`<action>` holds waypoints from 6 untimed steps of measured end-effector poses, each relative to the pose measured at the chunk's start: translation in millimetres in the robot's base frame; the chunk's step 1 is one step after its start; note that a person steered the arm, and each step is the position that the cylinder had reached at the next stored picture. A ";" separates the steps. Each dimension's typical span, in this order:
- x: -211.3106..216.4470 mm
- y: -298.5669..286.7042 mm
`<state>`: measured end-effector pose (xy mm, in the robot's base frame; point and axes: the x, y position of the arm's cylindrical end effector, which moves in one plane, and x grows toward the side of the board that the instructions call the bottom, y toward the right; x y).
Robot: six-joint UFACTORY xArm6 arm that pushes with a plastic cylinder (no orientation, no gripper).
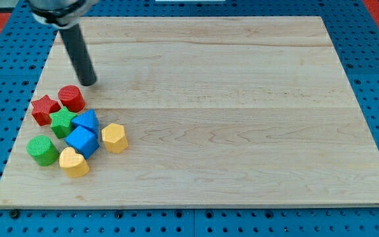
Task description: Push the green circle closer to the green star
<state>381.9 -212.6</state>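
Observation:
The green circle (42, 150) is a short green cylinder near the board's left edge, low in the view. The green star (62, 122) lies up and to the right of it, a small gap between them, wedged among the other blocks. My tip (88, 83) is down on the board above the cluster, just up and right of the red cylinder (72, 98), apart from both green blocks.
A red star (44, 108) touches the green star's left. A blue block (87, 121) and a blue cube (82, 141) sit to its right. A yellow heart (74, 162) and a yellow hexagon (114, 137) lie below. The wooden board (242, 118) rests on blue pegboard.

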 end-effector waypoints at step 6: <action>147.5 43.6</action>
